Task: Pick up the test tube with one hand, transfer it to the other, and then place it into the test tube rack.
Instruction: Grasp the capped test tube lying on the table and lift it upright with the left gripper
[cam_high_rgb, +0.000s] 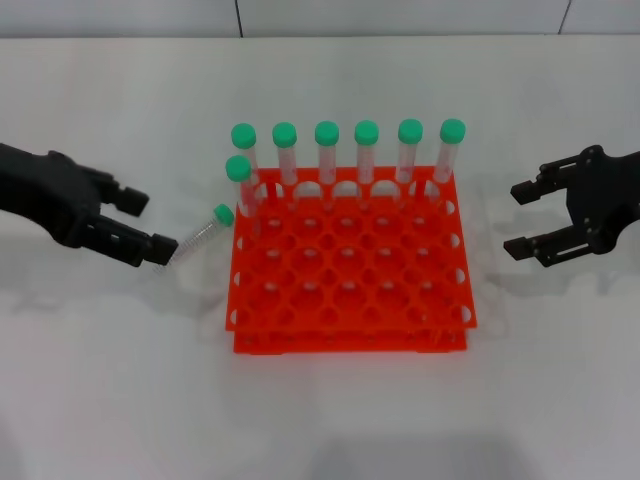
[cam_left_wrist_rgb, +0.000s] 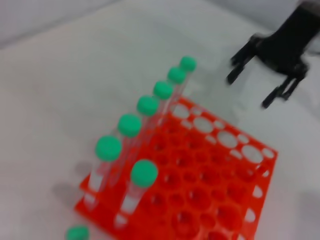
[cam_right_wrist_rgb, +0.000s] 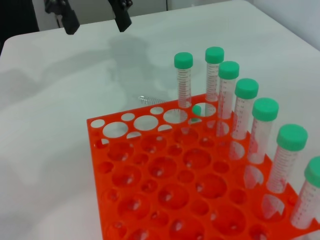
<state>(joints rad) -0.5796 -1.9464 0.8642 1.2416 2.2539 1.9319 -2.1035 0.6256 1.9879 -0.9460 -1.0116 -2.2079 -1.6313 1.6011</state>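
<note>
The test tube (cam_high_rgb: 203, 233) lies tilted on the table (cam_high_rgb: 120, 380) just left of the test tube rack (cam_high_rgb: 350, 265), its green cap toward the rack. The left gripper (cam_high_rgb: 143, 224) sits left of the rack, jaws spread, lower fingertip well above the tube's bottom end. Seven capped tubes (cam_high_rgb: 326, 150) stand in the rack's far holes. The right gripper (cam_high_rgb: 521, 219) hovers right of the rack, jaws released.

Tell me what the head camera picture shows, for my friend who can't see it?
An orange test tube rack sits on a white table with seven green-capped tubes standing in it. One test tube lies beside it by the left gripper; the right gripper waits open.
</note>
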